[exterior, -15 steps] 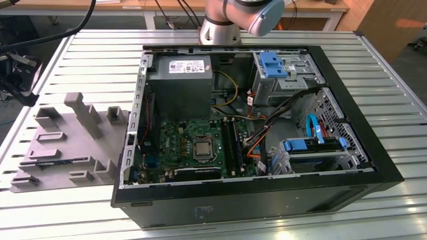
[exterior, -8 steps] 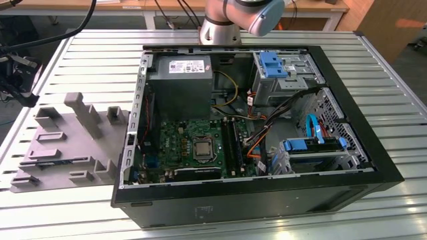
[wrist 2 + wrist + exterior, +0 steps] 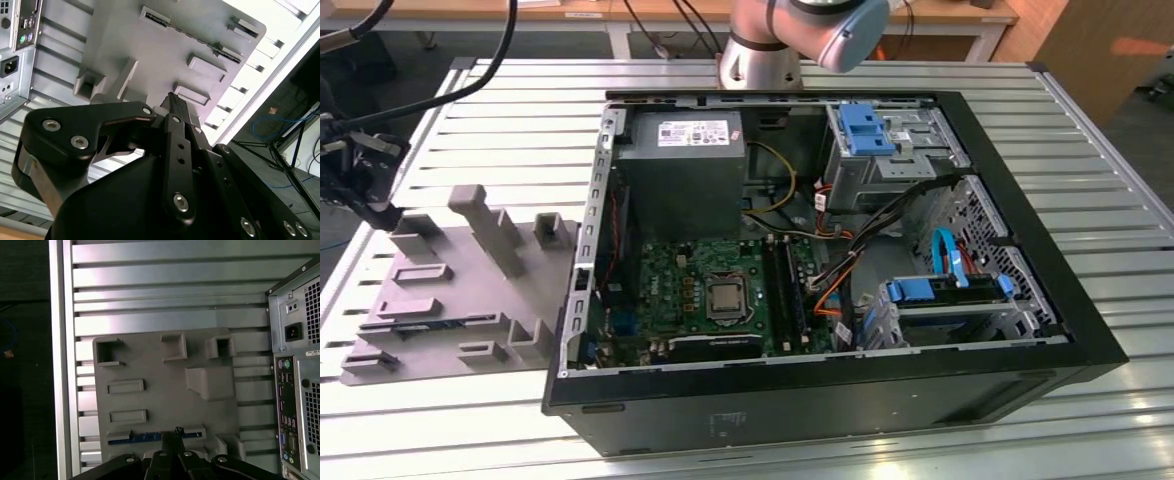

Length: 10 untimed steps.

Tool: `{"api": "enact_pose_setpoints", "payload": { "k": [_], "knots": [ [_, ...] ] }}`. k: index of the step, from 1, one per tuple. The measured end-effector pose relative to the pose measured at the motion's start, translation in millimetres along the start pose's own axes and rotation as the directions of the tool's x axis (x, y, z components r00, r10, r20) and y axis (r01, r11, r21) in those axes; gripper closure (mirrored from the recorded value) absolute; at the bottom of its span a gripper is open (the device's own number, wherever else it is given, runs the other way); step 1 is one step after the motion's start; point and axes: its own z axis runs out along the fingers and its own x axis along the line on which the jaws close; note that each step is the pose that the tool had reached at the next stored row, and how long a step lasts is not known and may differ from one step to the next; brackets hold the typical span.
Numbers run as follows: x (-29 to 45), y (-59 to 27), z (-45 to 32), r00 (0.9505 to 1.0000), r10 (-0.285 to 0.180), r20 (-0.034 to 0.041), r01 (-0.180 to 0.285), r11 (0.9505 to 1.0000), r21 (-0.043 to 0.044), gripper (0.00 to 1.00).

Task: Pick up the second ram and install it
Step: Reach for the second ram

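Item: second ram (image 3: 131, 439), seated in grey holding fixture (image 3: 150, 370); gripper (image 3: 172, 434) above it, empty.

Detail: The second ram is a dark strip with a blue edge, lying lengthwise in the long slot of the fixture, as seen in the first wrist view. The fixture rests on the slatted metal table (image 3: 1094, 180), just beside the rear panel of the open computer case (image 3: 1014, 385), on the exterior view's left. The gripper hangs over the fixture with its tip lined up over the ram's slot; it does not touch the stick. The fingers (image 3: 176, 145) are drawn together to a narrow point, nothing held between them. The motherboard (image 3: 680, 285) lies flat inside the case.
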Motion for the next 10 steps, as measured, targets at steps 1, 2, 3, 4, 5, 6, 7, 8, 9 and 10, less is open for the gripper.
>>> {"api": "enact_pose_setpoints", "payload": {
  "k": [1,2,3,4,5,6,7,8,9,10],
  "knots": [
    [0.0,-1.1,1.7,1.0000,0.000,-0.0001,0.000,1.0000,0.0001,0.89],
    [0.0,-2.0,3.5,1.0000,0.000,-0.0001,0.000,1.0000,0.0001,0.89],
    [-0.1,-3.0,5.3,1.0000,0.000,-0.0001,0.000,1.0000,0.0001,0.89],
    [-0.1,-4.0,7.0,1.0000,0.000,-0.0001,0.000,1.0000,0.0001,0.89],
    [-0.2,-5.0,8.8,1.0000,0.000,0.0000,0.000,1.0000,0.0000,0.89],
    [-0.2,-5.9,10.6,1.0000,0.000,-0.0001,0.000,1.0000,0.0000,0.89],
    [-0.2,-6.9,12.4,1.0000,0.000,-0.0001,0.000,1.0000,0.0001,0.89],
    [-0.2,-7.8,14.2,1.0000,0.000,0.0000,0.000,1.0000,0.0000,0.89],
    [-0.2,-8.5,16.0,1.0000,0.000,0.0000,0.000,1.0000,0.0000,0.89],
    [-0.2,-9.0,17.7,1.0000,0.000,-0.0001,0.000,1.0000,0.0000,0.89]
  ]
}}
